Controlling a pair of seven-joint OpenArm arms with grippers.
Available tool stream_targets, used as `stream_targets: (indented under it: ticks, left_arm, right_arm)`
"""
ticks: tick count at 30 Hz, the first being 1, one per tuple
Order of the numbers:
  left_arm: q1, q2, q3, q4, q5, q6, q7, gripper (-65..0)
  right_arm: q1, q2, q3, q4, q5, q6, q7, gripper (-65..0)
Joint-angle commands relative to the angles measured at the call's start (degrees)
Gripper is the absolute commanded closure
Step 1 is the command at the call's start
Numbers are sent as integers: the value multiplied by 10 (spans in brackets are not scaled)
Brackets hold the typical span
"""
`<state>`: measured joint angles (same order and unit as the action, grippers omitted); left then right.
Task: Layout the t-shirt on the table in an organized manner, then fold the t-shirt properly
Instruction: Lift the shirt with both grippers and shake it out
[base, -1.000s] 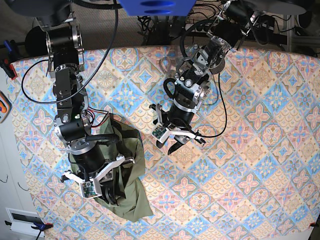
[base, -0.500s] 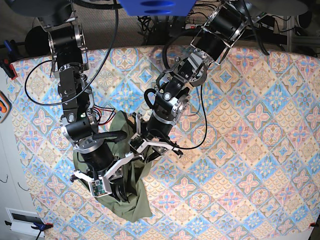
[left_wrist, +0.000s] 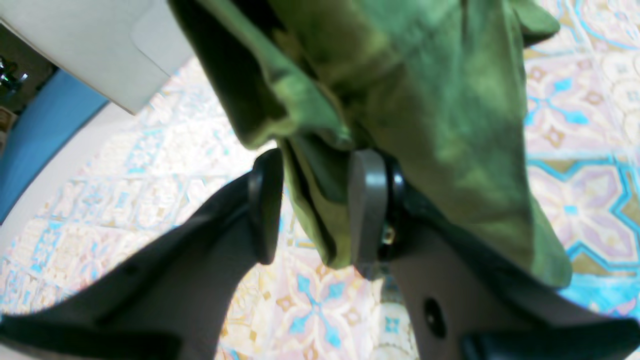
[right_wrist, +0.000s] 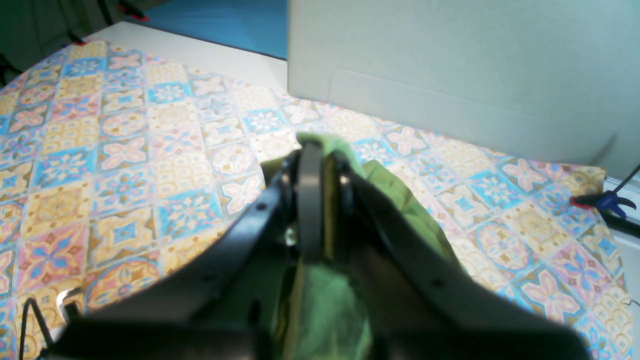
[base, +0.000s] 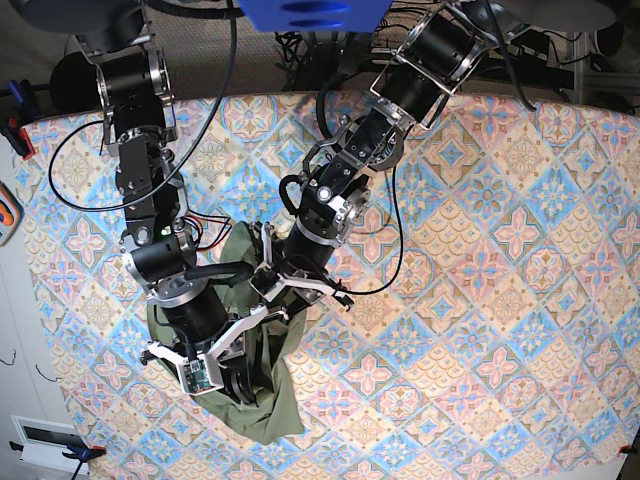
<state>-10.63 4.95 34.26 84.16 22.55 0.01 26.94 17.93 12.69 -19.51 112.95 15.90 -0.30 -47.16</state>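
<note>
1. Left wrist view: the left gripper (left_wrist: 310, 207) stands about half open, its two pads either side of a hanging fold of the t-shirt (left_wrist: 425, 100). The right-hand pad touches cloth and drapes of shirt lie over that finger; a gap shows between the fold and the other pad. Nothing is pinched yet. The table (left_wrist: 575, 165) shows below and beside the cloth.

2. Right wrist view: the right gripper (right_wrist: 320, 195) is shut on a bunch of the t-shirt (right_wrist: 400, 195), green cloth squeezed between the pads and spilling out behind and below them. The shirt hangs down from the grip to the table (right_wrist: 125, 165).

3. Base view: the t-shirt (base: 275, 405) is a crumpled heap on the near-left part of the table (base: 500, 300), partly hidden by both arms. Its long axis runs from the upper edge by the left gripper (base: 285, 290) down to a point at the near edge, tilted slightly right. Neck and sleeves cannot be made out. The right gripper (base: 215, 375) sits over the lower middle of the heap.

4. Judgement: this is the laying-out step, with folding not begun. The next move calls for the left pads to shut on the fold, then both arms to draw apart so that the cloth spreads flat.
</note>
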Motion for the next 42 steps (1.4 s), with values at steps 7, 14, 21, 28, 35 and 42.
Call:
stream_targets:
  ticks: [7,14,21,28,35,42]
  left_arm:
    - [-7,8,-2,4,4,6,-33,-291]
    - [-41,21,-12,-39,5,6,-33,-290]
    - [-69,30,-22,-55,8,6,-33,-278]
    - [-92,29,-41,-67,17,6,-33,0]
    - [-79,-20,-66,56,80,6,-31,0]
    - [-88,-83,-67,194,83,6,-29,0]
  right_arm:
    - [17,2,4,12,-1,-1,22,-3]
    - [16,2,4,13,-1,-1,22,-3]
    - [14,2,4,15,-1,-1,22,-3]
    - [14,3,7,15,-3,-1,22,-3]
    - [-14,18,48,14,-2,-1,22,-3]
    - [-32,57,81,15,-1,-1,25,-2]
